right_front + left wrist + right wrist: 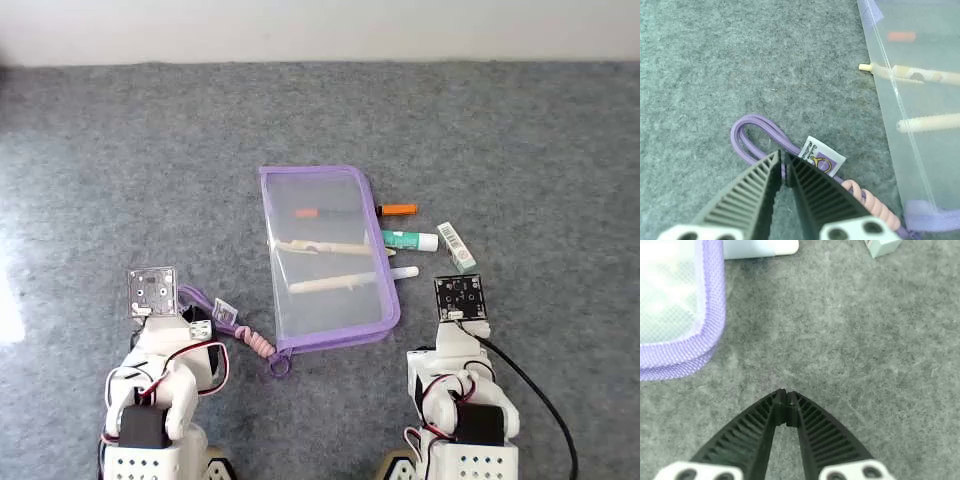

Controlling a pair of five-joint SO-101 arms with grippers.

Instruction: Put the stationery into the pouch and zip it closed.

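Starting well means spreading the right pincer, now pressed together over bare bench, then reaching ahead for the small box and nudging in the orange marker, green tube and white pen that poke from the pouch. The left pincer, likewise pressed together, sits over the purple strap; steadying there should help. The pouch, clear with purple edging and apparently unzipped, lies ahead, between both pincers.
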